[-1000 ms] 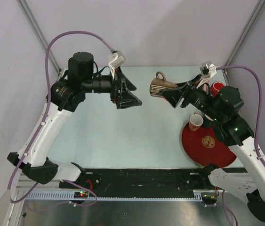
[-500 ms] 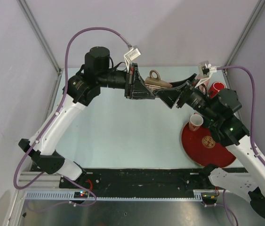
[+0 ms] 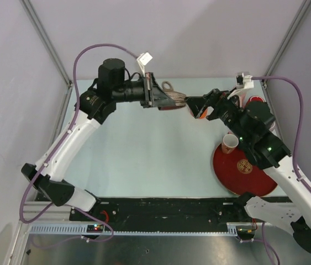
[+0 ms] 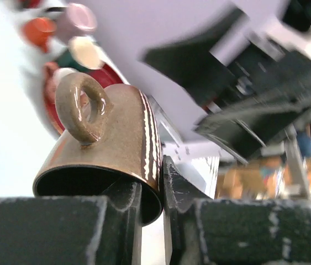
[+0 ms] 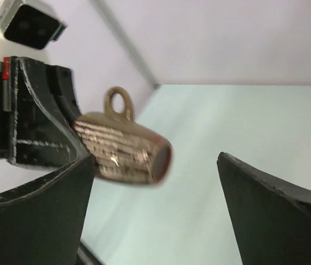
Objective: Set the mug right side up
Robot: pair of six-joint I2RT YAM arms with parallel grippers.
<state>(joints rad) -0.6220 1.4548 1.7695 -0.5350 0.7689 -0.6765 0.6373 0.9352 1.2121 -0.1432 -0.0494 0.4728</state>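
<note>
Pinching the sideways ribbed brown mug (image 5: 119, 146), the left gripper (image 4: 151, 201) faces the spread right gripper (image 5: 155, 161).

My left jaws pinch rim of mug (image 3: 173, 97), in air above far middle of table (image 3: 144, 160); mug on its side, handle up. My right jaws just right of mug base, not touching. Plate (image 3: 230, 168) on table right; small cup (image 3: 230, 143) at its far-left edge; second cup (image 3: 254, 102) behind, far right corner.
</note>
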